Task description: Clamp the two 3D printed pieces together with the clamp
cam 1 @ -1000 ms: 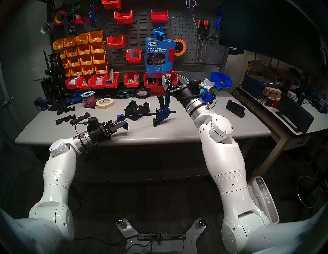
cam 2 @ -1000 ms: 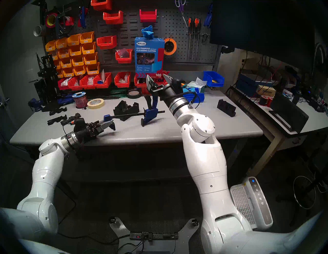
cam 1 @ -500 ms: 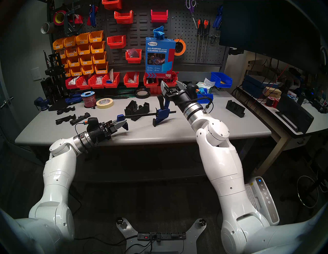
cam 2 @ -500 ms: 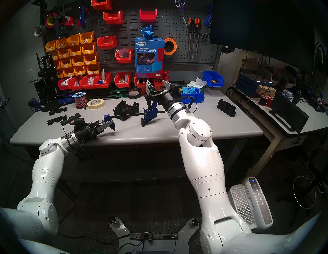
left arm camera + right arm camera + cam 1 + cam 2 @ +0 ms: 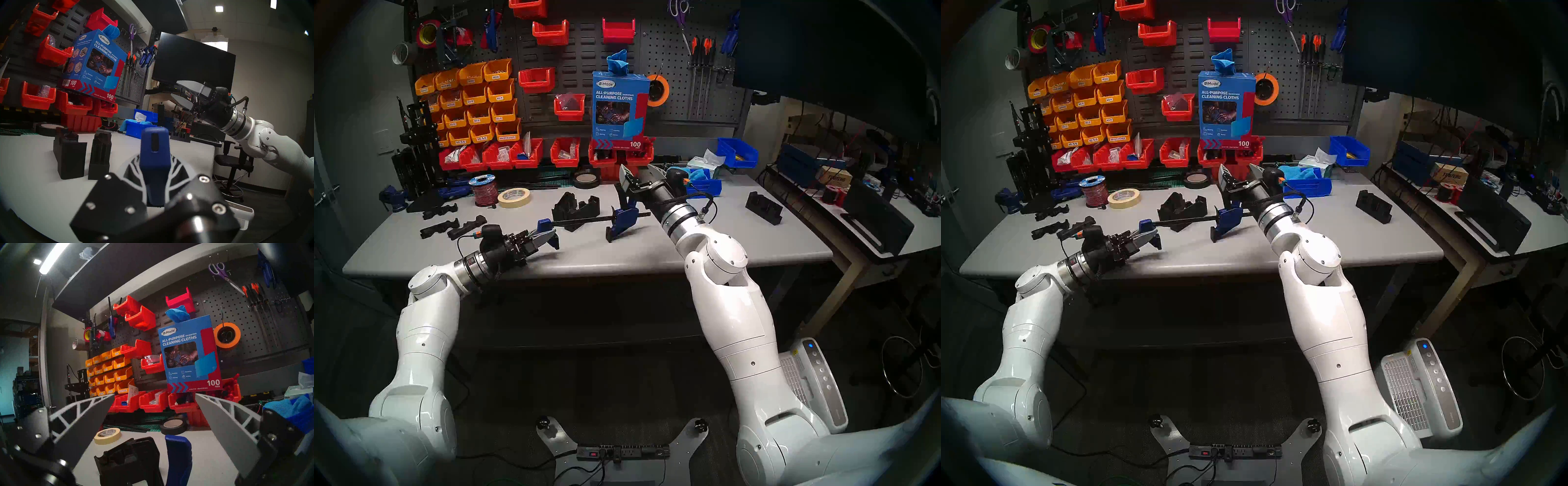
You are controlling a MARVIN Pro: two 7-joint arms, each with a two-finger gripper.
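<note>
- Left gripper (image 5: pixel 548 237): closed on the fixed blue end of the clamp (image 5: pixel 595 220), holding the bar roughly level above the table (image 5: pixel 619 251).
- Right gripper (image 5: pixel 638 171): fingers spread wide, empty, hovering just above the clamp's upright handle (image 5: pixel 178 461).
- Pieces (image 5: pixel 575 208): side by side on the table, just behind the bar, not yet between the jaws.
- Step in hand, as judged: lower the right gripper over the handle.
- Centre the handle and trigger between the fingers before closing.
- Keep the left grip firm so the bar does not swing.
- Risk: knocking the pieces apart.
</note>
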